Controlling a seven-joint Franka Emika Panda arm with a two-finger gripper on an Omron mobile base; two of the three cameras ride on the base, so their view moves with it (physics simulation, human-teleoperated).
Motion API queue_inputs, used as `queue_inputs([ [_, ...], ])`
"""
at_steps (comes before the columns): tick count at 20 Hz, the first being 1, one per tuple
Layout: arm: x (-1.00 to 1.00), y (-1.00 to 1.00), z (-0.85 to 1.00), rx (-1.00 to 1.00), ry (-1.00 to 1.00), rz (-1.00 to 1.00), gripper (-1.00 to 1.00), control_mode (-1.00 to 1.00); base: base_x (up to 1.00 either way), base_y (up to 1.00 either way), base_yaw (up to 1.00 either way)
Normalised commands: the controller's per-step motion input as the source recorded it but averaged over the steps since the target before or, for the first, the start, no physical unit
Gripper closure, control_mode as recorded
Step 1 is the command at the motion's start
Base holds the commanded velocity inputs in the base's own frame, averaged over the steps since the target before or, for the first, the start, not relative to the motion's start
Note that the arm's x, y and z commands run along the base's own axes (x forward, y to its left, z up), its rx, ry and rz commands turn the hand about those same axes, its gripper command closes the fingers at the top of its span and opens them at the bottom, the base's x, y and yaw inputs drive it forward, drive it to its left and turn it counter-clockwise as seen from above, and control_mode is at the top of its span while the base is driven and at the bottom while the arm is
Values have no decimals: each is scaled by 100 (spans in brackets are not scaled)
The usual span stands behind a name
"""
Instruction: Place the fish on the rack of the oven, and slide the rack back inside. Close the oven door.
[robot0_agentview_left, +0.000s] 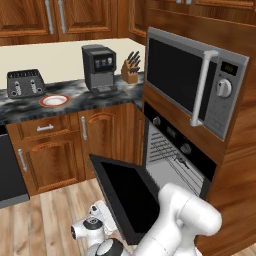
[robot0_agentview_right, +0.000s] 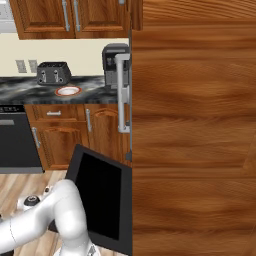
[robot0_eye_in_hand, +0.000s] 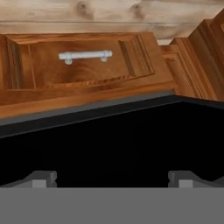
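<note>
The black oven (robot0_agentview_left: 175, 150) stands open in the wood cabinetry. Its glossy oven door (robot0_agentview_left: 127, 192) hangs out and down toward the floor, and is also seen as a dark panel (robot0_agentview_right: 100, 200). Inside the cavity sits the wire rack (robot0_agentview_left: 167, 150), with the small dark fish (robot0_agentview_left: 181, 161) lying on it. My gripper (robot0_eye_in_hand: 112, 179) is open, its two tips wide apart with nothing between them. It faces the black door panel (robot0_eye_in_hand: 109, 144) at close range. My white hand (robot0_agentview_left: 92, 227) is low by the door's left edge.
A grey microwave (robot0_agentview_left: 195, 85) sits right above the oven. On the counter stand a coffee machine (robot0_agentview_left: 99, 67), a toaster (robot0_agentview_left: 25, 82), a knife block (robot0_agentview_left: 131, 70) and a red-rimmed plate (robot0_agentview_left: 54, 100). A wood drawer with a silver handle (robot0_eye_in_hand: 85, 56) lies beyond the door.
</note>
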Motion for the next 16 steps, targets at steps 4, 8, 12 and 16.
queue_inputs([
  [4,0,-80,80,-7,-11,-12,-100,-100,0,0,0],
  [8,0,-99,58,-3,-1,-12,-100,-100,0,0,0],
  [12,0,-100,40,-2,0,-11,-100,-100,0,0,0],
  [16,0,-100,34,-2,0,-12,-100,-100,0,0,0],
])
